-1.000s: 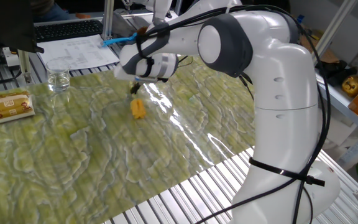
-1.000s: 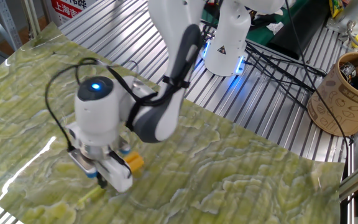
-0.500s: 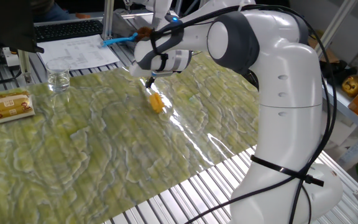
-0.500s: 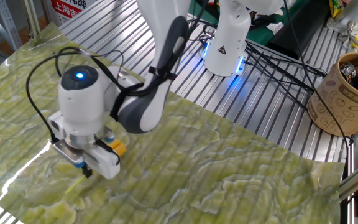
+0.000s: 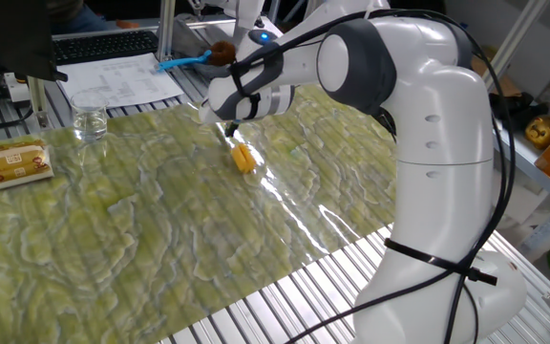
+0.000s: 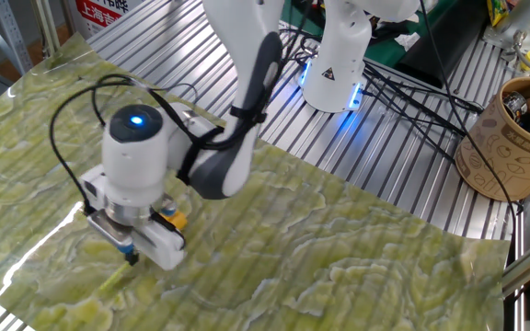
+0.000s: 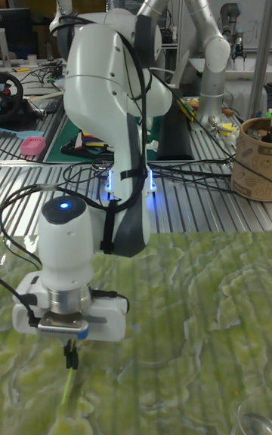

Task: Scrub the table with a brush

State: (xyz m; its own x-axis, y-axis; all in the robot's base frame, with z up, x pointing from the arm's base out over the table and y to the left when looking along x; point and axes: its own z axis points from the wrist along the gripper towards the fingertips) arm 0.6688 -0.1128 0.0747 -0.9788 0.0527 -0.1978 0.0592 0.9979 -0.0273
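The table (image 5: 141, 229) is shown with wide bare marbled sheet around the gripper (image 5: 231, 127); ribbed slats are exposed along its near edge, and a tan packet (image 5: 13, 161) and a glass (image 5: 91, 122) are seen well apart near the far-left edge. The brush (image 5: 243, 158) is held by its thin handle, clamped between the narrowed fingers, its yellow head off to one side behind the fingers. In the tall fixed view the head is not distinguishable.

A glossy white arm (image 5: 428, 143) with dark grey joints, black cables strapped alongside, and a blue wrist light.
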